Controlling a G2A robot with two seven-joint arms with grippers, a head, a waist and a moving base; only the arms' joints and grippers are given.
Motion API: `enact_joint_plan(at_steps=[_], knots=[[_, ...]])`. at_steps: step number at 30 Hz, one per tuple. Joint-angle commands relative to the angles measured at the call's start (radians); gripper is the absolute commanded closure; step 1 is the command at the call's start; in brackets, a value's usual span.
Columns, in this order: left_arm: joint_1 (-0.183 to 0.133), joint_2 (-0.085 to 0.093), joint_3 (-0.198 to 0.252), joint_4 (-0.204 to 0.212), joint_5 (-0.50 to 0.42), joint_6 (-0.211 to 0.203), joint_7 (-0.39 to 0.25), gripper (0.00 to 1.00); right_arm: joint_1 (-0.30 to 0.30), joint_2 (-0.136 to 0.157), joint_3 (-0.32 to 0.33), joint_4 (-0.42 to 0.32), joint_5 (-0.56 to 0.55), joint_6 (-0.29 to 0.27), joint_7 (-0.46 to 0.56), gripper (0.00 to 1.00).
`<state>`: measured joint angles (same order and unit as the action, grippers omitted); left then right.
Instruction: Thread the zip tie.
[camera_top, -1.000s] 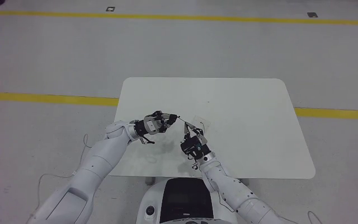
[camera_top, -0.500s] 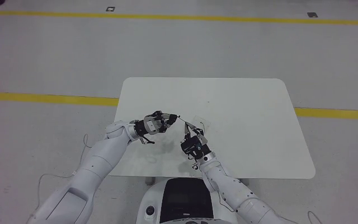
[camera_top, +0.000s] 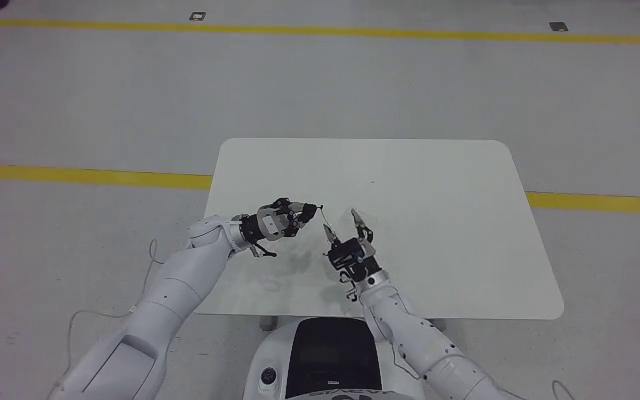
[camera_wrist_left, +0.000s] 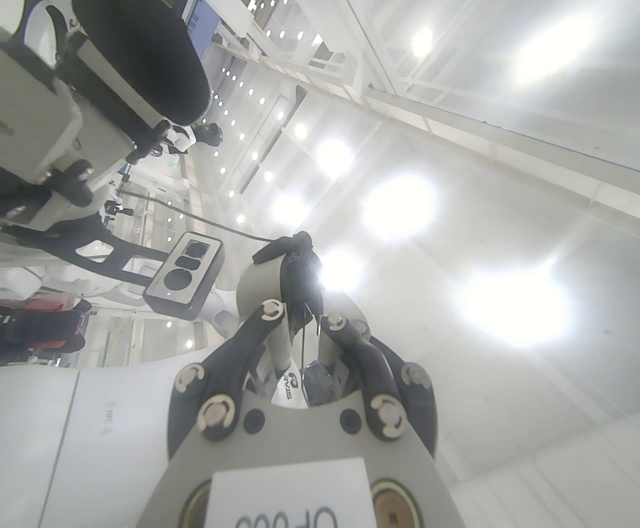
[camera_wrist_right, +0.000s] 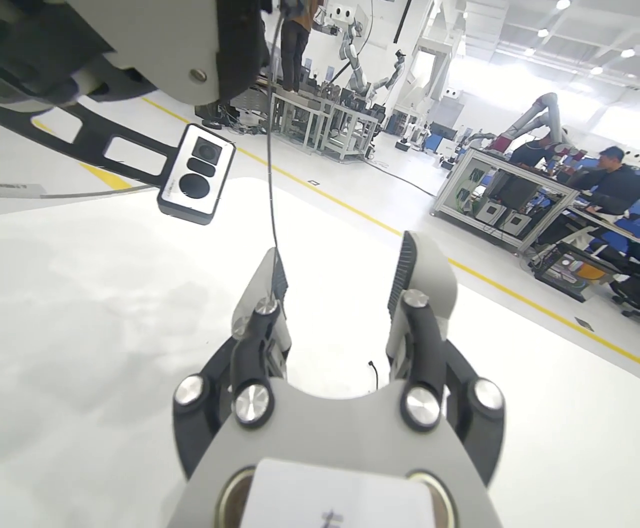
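Observation:
My left gripper (camera_top: 303, 212) hovers over the near left part of the white table (camera_top: 450, 190), shut on a thin black zip tie (camera_wrist_left: 303, 345). The zip tie (camera_wrist_right: 270, 150) hangs from the left gripper (camera_wrist_right: 175, 45) down to my right gripper (camera_wrist_right: 342, 275). Its free end lies against the pad of one right finger (camera_wrist_right: 274, 280). The right gripper (camera_top: 341, 226) is open just right of the left one, with a wide gap between its jaws. The other right finger (camera_wrist_right: 417, 272) stands apart from the tie.
A tiny dark speck (camera_wrist_right: 372, 367) lies on the table beyond the right gripper. The table's near edge (camera_top: 300, 312) is close under both arms. Its middle and far right lie bare.
My right gripper has opened its fingers and let go of the zip tie's free end. The left gripper has kept still with the tie in it.

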<state>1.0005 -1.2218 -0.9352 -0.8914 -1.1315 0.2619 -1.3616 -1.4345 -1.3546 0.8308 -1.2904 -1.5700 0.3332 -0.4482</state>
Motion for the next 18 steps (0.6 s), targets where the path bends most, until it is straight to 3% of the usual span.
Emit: enact_joint_plan(at_steps=[1, 11, 14, 18], knots=[[0.000, 0.000, 0.000, 0.000, 0.000, 0.000, 0.000, 1.00, -0.015, 0.008, 0.017, -0.030, 0.014, -0.045, 0.016, 0.00], [0.000, 0.000, 0.000, 0.000, 0.000, 0.000, 0.000, 1.00, -0.015, 0.008, 0.017, -0.030, 0.014, -0.045, 0.016, 0.00], [0.007, 0.001, -0.003, -0.010, -0.003, -0.001, 0.014, 1.00, -0.022, 0.013, 0.051, -0.045, 0.074, -0.110, 0.018, 0.00], [0.010, 0.026, -0.039, -0.006, 0.042, 0.005, -0.028, 1.00, -0.047, 0.033, 0.140, -0.077, 0.155, -0.224, 0.014, 0.00]])
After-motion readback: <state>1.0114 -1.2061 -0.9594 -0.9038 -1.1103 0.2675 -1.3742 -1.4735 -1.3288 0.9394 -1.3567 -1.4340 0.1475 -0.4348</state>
